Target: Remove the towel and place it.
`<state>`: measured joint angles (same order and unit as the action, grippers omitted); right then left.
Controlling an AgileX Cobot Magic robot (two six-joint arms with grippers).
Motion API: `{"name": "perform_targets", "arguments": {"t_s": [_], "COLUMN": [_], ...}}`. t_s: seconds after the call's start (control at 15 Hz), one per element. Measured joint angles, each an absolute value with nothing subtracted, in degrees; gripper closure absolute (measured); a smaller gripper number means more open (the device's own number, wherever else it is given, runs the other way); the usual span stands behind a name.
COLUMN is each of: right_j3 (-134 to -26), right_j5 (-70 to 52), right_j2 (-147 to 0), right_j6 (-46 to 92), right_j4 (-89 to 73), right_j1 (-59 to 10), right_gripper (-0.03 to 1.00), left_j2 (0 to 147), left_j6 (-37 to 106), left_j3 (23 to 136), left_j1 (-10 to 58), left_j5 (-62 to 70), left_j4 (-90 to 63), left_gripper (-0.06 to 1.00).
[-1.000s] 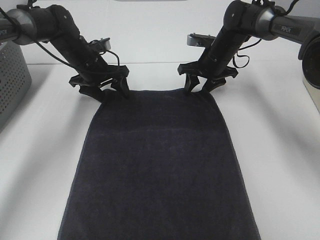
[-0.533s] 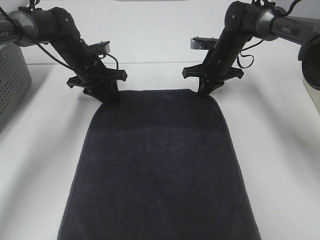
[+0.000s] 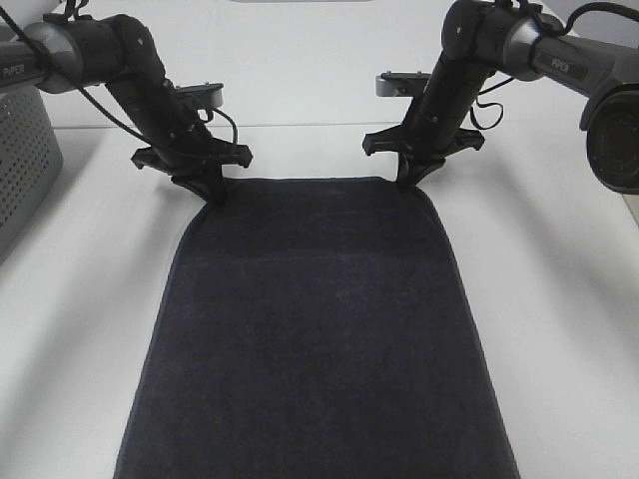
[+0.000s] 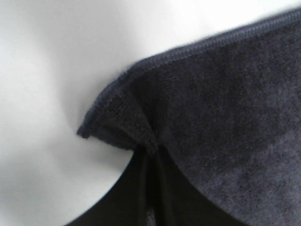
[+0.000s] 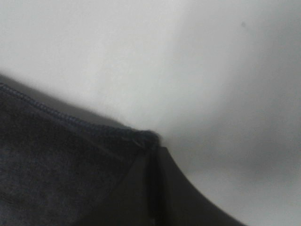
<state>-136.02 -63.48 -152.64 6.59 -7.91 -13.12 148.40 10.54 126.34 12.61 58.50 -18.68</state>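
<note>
As towel (image 3: 315,329) covers white table (image 3: 559,299), grey basket (image 3: 22,160) left

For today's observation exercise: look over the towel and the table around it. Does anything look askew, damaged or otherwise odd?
Little stands out. The towel lies flat and straight on the white table, with no tear visible. The one irregularity: its far left corner is puckered into a small fold where the left end effector pinches it. The right end effector pinches the other far corner.
</note>
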Motion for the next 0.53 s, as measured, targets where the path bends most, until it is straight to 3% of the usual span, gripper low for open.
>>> {"name": "perform_targets", "arguments": {"t_s": [0.53], "right_j3": [-145.1], "right_j5": [-48.9], "right_j2": [-153.3], "right_j6": [6.6], "right_j4": [-6.9], "right_j1": [-13.1], "right_gripper": [0.96], "left_j2": [149.0], "left_j6": [12.9], "left_j3": [135.1], "left_j1": [12.5], "left_j5": [47.3], "left_j4": [-15.4], "left_gripper": [0.94]}}
